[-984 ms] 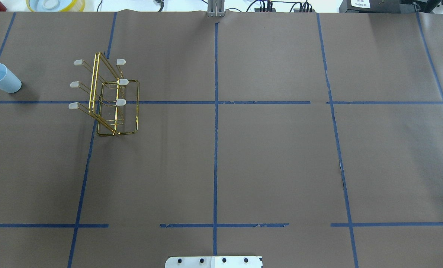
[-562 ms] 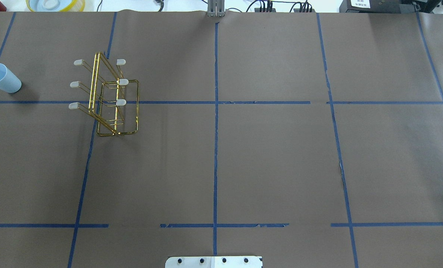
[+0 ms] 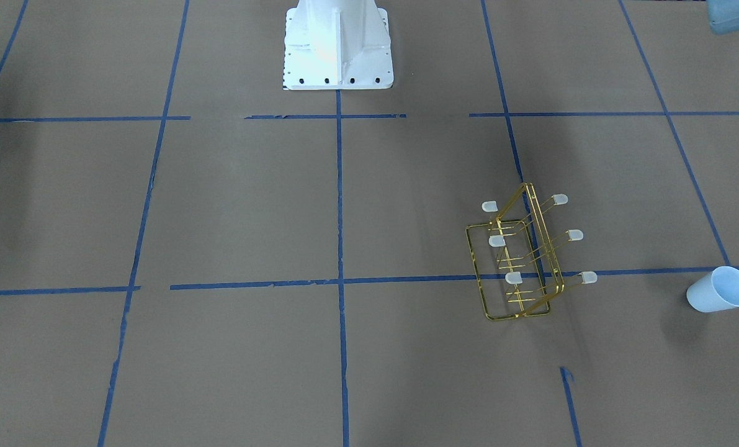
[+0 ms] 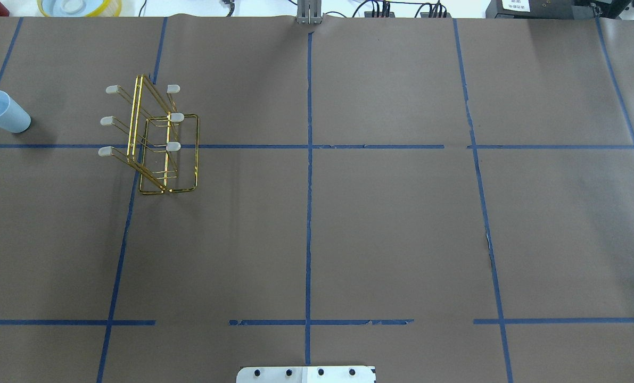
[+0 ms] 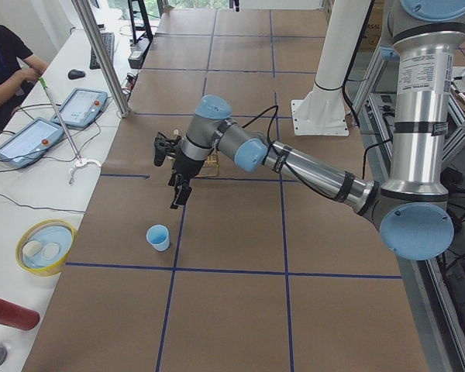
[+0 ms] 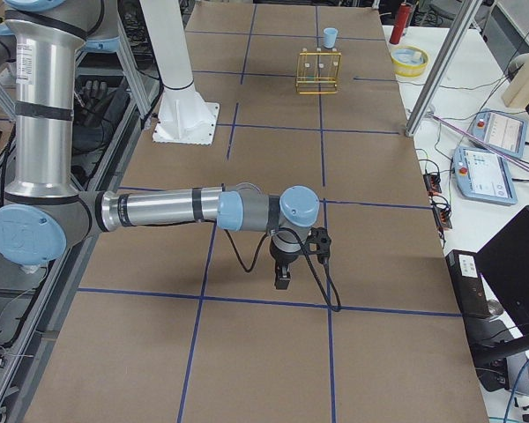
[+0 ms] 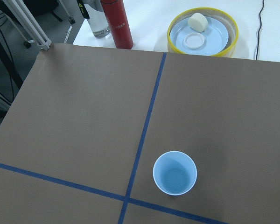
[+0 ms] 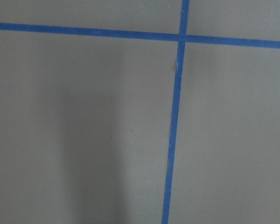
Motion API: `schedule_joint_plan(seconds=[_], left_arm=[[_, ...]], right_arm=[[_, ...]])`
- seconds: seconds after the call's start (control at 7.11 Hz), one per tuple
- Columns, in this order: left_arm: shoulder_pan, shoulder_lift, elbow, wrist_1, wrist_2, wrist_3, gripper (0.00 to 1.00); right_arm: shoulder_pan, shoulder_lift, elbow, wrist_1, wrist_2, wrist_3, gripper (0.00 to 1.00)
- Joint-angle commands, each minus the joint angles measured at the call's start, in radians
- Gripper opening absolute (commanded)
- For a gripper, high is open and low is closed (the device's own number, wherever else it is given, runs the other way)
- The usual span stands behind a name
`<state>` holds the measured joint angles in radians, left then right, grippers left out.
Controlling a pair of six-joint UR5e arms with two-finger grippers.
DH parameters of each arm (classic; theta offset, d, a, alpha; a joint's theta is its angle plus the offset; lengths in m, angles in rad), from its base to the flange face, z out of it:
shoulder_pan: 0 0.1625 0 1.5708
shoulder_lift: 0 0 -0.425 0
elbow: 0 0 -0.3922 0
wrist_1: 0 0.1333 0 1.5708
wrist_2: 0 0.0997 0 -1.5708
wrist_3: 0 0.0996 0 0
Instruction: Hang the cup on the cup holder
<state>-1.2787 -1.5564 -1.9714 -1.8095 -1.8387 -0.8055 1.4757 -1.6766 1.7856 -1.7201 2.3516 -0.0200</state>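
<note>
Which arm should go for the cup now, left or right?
Left. The left gripper hangs near the upright cup, whose open mouth shows in its wrist view. The right gripper is at the opposite end, away from both cup and cup holder.

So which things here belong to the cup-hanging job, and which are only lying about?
Job: cup, holder.
Lying about: yellow dish, red bottle, clear bottle.
</note>
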Motion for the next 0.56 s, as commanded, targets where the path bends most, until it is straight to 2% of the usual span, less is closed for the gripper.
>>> schedule_joint_plan(seconds=[0.0,0.42], left_arm=[[0.135,0.002,0.006,-0.021,0.169,-0.162,1.00],[0.266,0.002,0.057,-0.031,0.391,-0.467,1.00]], right_arm=[[0.000,0.000,0.000,-0.001,0.000,0.000,1.00],[0.000,0.000,0.000,-0.001,0.000,0.000,1.00]])
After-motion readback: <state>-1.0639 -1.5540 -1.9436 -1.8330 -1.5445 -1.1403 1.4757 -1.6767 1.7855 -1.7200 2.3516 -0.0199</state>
